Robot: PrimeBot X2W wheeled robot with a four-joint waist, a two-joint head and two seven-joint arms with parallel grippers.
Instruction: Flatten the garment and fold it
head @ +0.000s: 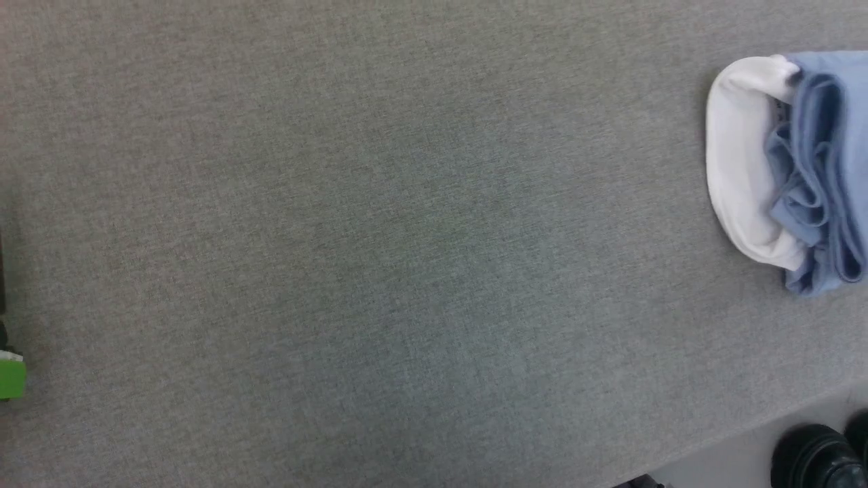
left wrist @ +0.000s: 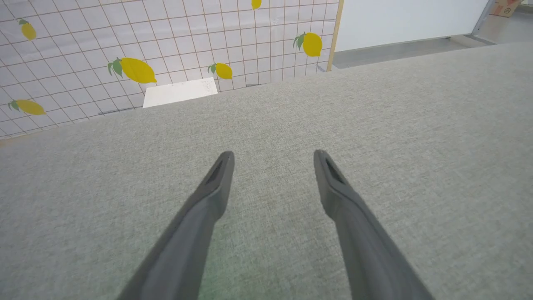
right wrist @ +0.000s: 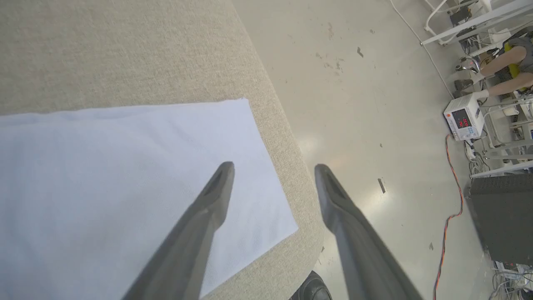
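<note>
No text can be read: the small white box-shaped instrument (right wrist: 464,118) shows glowing red digits on its dark display, too small and blurred to make out.

— How's the left gripper (left wrist: 273,155) standing, the one with the 2 long, dark grey, tapered fingers (left wrist: 200,221)?

— Spread wide. Both fingers run straight, tips well apart, slanting forward and down.

— And the right gripper (right wrist: 273,167)?

— Same build: 2 dark grey fingers (right wrist: 358,237), splayed just as wide, each tip showing a narrow slot on its inner face. It's aimed more steeply downward.
</note>
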